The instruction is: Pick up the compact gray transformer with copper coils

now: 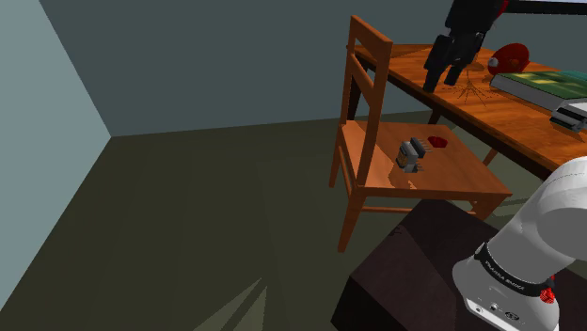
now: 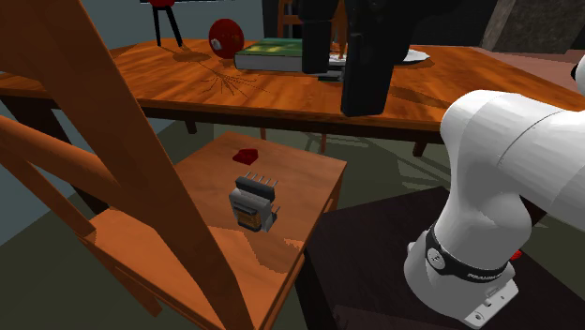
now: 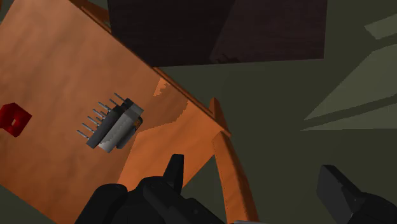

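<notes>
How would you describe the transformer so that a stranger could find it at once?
Look at the wooden chair beside the table. On its seat sit two small things. The transformer is the gray block with a row of pins; its neighbour is a flat red piece.

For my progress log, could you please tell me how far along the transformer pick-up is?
Done: nothing yet; the transformer sits on the chair seat, beside a small red object. In hand: the gripper hangs open high above the chair, holding nothing. Left: descend over the transformer, close on it and lift.
</notes>
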Robot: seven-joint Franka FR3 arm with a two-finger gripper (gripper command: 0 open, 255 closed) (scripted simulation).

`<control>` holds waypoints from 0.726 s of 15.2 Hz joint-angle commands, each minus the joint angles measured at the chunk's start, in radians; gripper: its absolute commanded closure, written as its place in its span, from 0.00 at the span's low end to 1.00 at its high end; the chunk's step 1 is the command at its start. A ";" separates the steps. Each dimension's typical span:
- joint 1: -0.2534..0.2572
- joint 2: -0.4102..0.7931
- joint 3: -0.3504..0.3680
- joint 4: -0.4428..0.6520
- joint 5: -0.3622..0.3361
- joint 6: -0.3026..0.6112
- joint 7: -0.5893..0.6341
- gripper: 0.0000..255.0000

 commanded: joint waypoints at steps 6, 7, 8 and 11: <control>-0.035 0.048 -0.079 -0.087 -0.034 0.129 -0.063 0.00; -0.043 0.061 -0.095 -0.101 -0.040 0.156 -0.076 0.00; -0.049 0.077 -0.111 -0.114 -0.045 0.183 -0.089 0.00; -0.069 0.130 -0.161 -0.145 -0.061 0.264 -0.128 0.00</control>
